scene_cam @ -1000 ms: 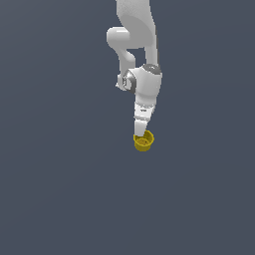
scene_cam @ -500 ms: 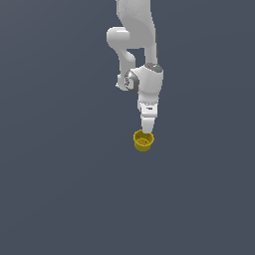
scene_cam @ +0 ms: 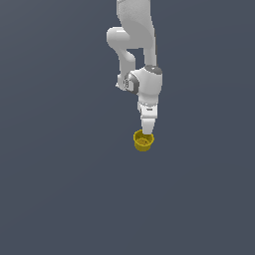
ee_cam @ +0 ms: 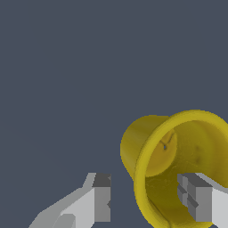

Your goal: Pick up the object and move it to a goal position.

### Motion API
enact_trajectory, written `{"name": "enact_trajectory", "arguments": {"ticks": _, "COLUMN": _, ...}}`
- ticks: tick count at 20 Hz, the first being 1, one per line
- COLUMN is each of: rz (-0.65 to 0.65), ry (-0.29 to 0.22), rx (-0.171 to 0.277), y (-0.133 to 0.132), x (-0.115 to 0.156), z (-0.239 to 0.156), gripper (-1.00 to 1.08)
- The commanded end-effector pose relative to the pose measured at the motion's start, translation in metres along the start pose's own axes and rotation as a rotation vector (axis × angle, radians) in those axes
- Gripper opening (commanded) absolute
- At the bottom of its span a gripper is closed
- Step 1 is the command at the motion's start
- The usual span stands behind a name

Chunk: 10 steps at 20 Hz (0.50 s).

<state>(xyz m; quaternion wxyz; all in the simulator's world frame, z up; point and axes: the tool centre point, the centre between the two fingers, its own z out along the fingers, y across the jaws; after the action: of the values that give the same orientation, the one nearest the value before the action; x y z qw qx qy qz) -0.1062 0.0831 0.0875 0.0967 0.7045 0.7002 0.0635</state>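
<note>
The object is a small yellow cup [scene_cam: 143,141] with a round rim and a narrower base, resting on the dark grey floor. My gripper [scene_cam: 146,132] hangs straight over it from the white arm, its tips at the cup's rim. In the wrist view the cup [ee_cam: 178,147] is seen at a slant, with its rim near and its base farther off. My gripper [ee_cam: 145,182] is open and straddles the cup's wall. One fingertip [ee_cam: 192,187] is inside the cup. The other fingertip [ee_cam: 102,187] is outside it, with a gap to the rim.
The plain dark grey floor [scene_cam: 60,189] lies all around the cup. No other object shows in either view. No goal marker is visible.
The hand has shifted slightly toward the exterior view's right and stands more upright over the cup. The cup has not moved.
</note>
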Motion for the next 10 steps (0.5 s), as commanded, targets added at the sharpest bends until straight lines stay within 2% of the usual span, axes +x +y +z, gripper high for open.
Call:
{"name": "enact_trajectory", "arguments": {"ticks": 1, "rz": -0.002, "ry": 0.0, "rx": 0.001, "y": -0.001, "x": 0.0, "z": 0.008, "gripper": 0.28}}
{"name": "enact_trajectory", "arguments": {"ticks": 9, "rz": -0.006, "ry": 0.001, "rx": 0.0, "y": -0.001, "x": 0.0, "z": 0.022, "gripper": 0.28}}
{"name": "enact_trajectory", "arguments": {"ticks": 10, "rz": -0.006, "ry": 0.001, "rx": 0.0, "y": -0.001, "x": 0.0, "z": 0.022, "gripper": -1.0}}
